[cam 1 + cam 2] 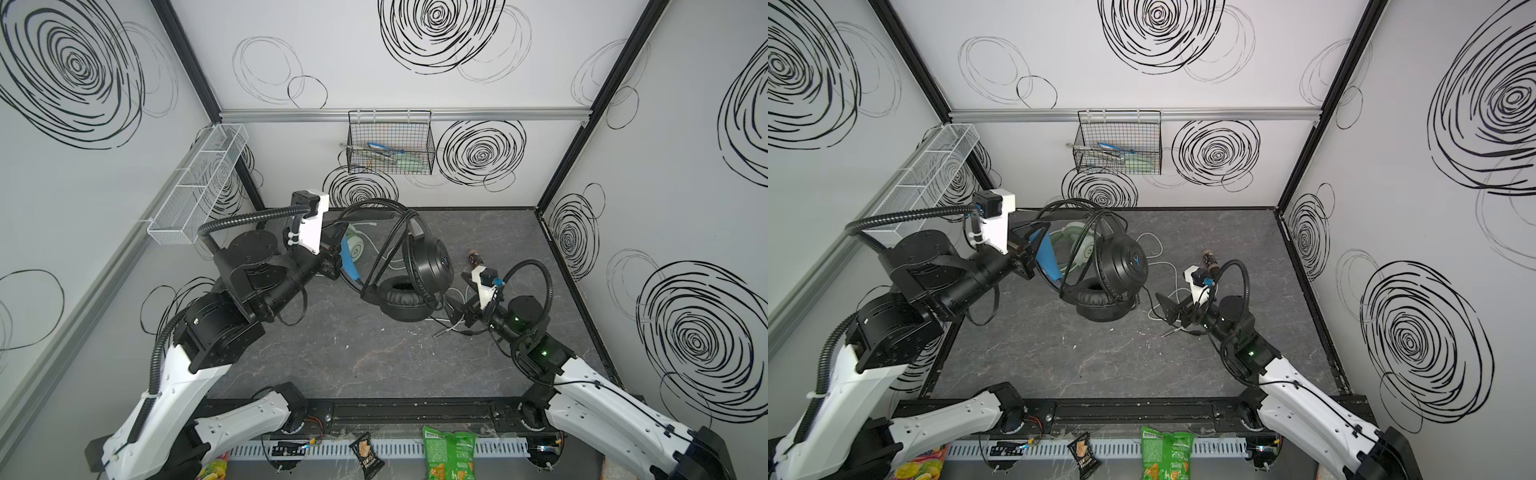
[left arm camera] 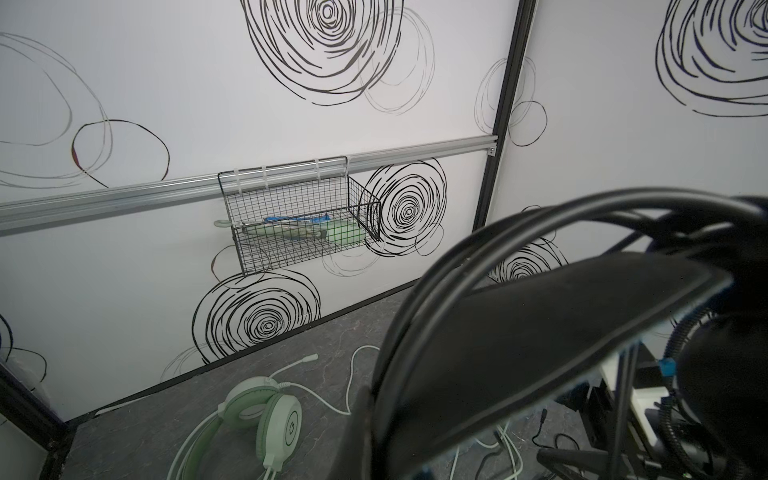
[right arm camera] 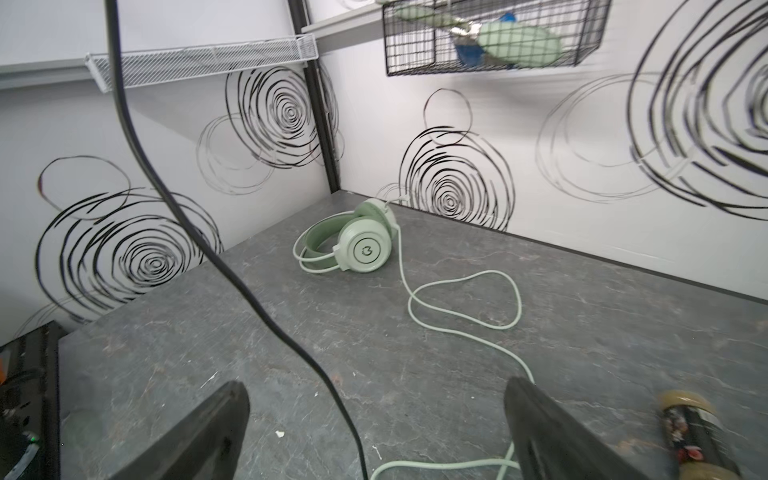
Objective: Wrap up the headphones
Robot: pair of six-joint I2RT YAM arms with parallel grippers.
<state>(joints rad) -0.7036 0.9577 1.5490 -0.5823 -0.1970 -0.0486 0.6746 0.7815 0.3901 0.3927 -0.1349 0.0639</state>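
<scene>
left gripper (image 1: 337, 255) clamped on the headband of the black, blue-trimmed plastic over-ear headset (image 1: 428, 262), aloft mid-table; right gripper (image 3: 376, 384) jaws wide apart, empty, thin black cable (image 3: 216, 257) ungripped between them; risk: slack coils slip off, or snag the pale green cable (image 3: 465, 324); mint-green round-cupped headset (image 3: 365, 245) lies at the back; count: two headsets, two cables, two grippers.

Top views: high above the front edge, looking down and toward the back wall (image 1: 353, 62); far off, taking in the whole grey table (image 1: 374, 353).
Left wrist: raised, facing the back wall; the black headset (image 2: 419, 289) sits very near, filling the lower right of the frame.
Right wrist: low over the table, facing its far left corner.
Shared: the black wire basket (image 2: 299, 220) and mint-green headset (image 3: 365, 245) appear in all four.
</scene>
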